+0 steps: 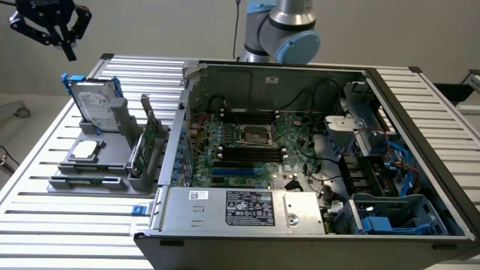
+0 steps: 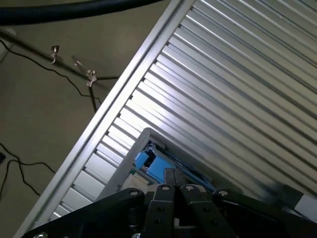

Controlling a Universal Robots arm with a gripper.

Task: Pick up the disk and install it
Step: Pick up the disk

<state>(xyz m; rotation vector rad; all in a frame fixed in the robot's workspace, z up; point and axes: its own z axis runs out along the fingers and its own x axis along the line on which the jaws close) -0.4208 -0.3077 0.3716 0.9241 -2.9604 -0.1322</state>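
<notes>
Jaws closed above white-labelled disk [image 1: 98,105]

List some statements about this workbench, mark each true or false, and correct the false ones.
1. The disk stands upright in a grey holder. True.
2. The gripper is clamped on the disk. False: it hangs above the disk with its fingers shut on nothing.
3. The computer case lies open, with its motherboard showing. True.
4. The disk is already inside the computer case. False: it is outside the case, on the slatted table at the exterior view's left.
</notes>
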